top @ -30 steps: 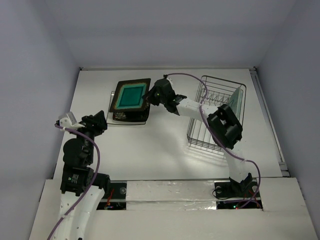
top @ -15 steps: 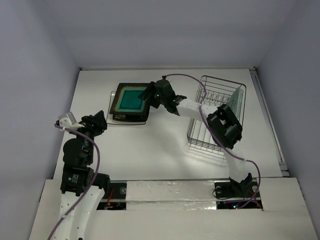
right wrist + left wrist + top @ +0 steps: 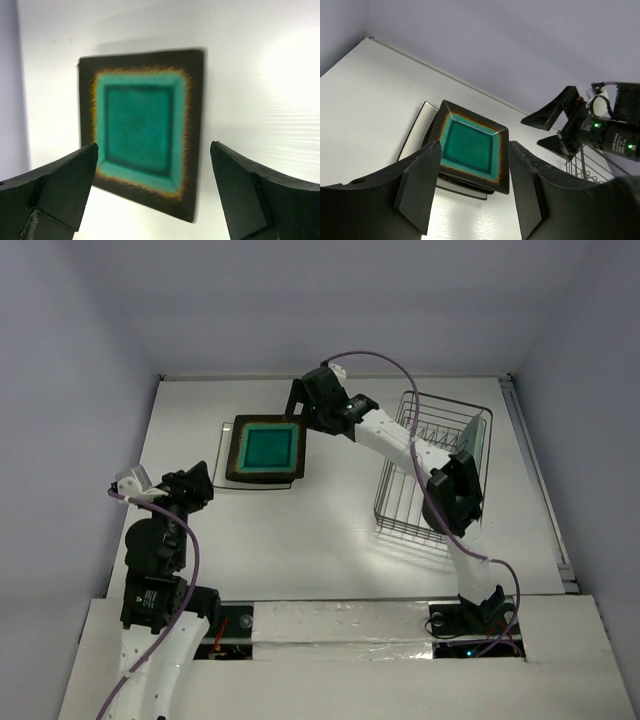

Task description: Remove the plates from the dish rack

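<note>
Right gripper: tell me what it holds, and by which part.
Nothing. The right gripper is open, and its fingers are clear of the teal plate, which lies flat beyond them.

No text, label, brand, number or sign can be read in any view

White table (image 3: 330, 540), stack of plates (image 3: 266, 449) left of centre, wire dish rack (image 3: 404, 516) at right
</note>
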{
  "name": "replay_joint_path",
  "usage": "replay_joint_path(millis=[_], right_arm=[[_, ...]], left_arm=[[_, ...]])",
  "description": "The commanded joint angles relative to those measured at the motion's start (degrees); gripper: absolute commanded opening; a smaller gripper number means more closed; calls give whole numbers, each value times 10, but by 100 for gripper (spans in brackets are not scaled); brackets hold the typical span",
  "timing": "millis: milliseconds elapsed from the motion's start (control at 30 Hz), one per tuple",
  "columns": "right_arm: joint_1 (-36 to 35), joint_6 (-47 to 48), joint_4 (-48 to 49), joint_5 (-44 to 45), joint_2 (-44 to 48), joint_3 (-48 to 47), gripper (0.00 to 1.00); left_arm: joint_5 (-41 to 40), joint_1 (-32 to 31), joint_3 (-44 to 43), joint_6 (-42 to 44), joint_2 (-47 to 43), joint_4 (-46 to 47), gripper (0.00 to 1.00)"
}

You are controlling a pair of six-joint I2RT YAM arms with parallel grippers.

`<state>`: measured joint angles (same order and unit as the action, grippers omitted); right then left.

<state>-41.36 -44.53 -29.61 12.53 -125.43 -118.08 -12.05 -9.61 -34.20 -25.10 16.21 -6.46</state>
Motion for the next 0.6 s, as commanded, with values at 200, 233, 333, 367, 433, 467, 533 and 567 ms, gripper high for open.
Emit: replay_joint_path(millis=[200,233,333,367,433,467,533,567], right_arm=[[83,106,-129,189,232,125,0],[122,120,-153,199,257,141,0],[182,155,-225,246,324,181,0],[221,162,-245,252,334,182,4],[248,179,-292,281,355,193,22],[271,187,-301,289,360,197,40],[290,199,-329,296,367,210,55],[298,202,-335,301,366,215,59]], left_arm=[[2,4,5,4,-17,25,53],[2,4,4,3,-20,26,53],[2,4,4,3,-27,24,53],[2,4,4,4,-30,25,53],[2,4,4,3,-37,26,53],[2,4,4,4,-39,26,53],[2,4,4,5,-40,24,53],[2,4,3,4,-40,24,53]])
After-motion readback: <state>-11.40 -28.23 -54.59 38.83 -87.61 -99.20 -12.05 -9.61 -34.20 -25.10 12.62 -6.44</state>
